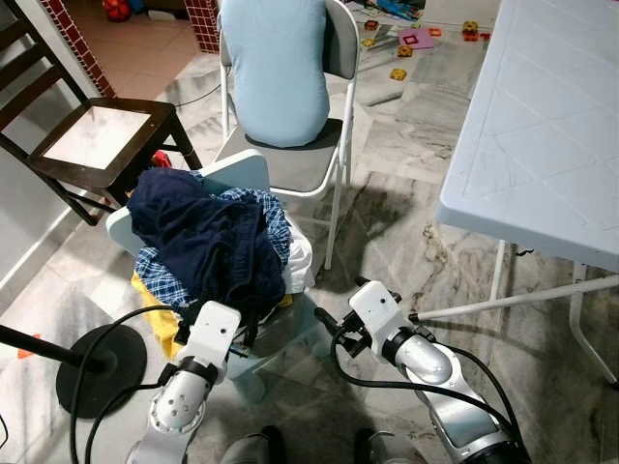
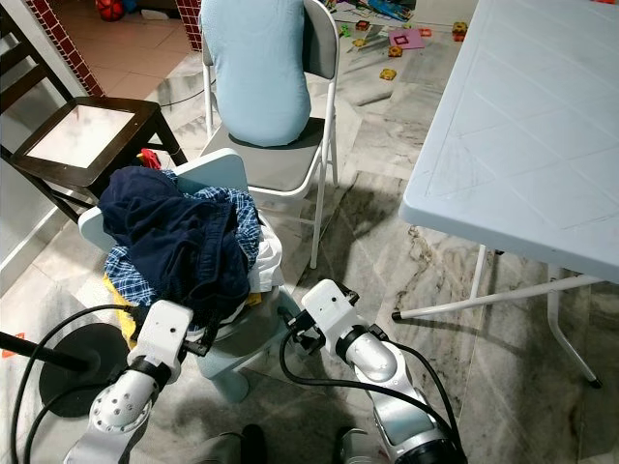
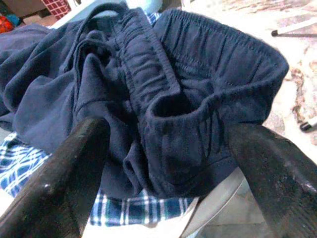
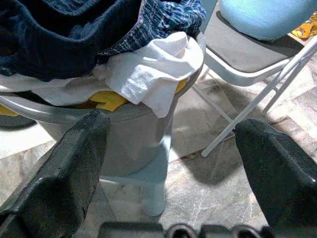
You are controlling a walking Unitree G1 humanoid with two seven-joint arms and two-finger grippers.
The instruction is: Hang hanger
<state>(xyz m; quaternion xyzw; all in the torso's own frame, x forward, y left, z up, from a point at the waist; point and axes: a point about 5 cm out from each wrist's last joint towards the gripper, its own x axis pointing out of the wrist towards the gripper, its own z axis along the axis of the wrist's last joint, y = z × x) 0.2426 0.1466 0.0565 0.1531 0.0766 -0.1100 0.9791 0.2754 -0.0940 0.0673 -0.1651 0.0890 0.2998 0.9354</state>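
Both tools gape empty: left tool [image 3: 163,173] facing the navy shorts [image 1: 208,237], right tool [image 4: 173,163] at their four o'clock, beside the pale blue chair [image 4: 148,144].

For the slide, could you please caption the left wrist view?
Open left gripper poised at navy shorts atop a clothes pile.

Navy clothes pile [image 1: 208,237] on pale chair [image 1: 240,174], folding chair [image 1: 319,145] behind.
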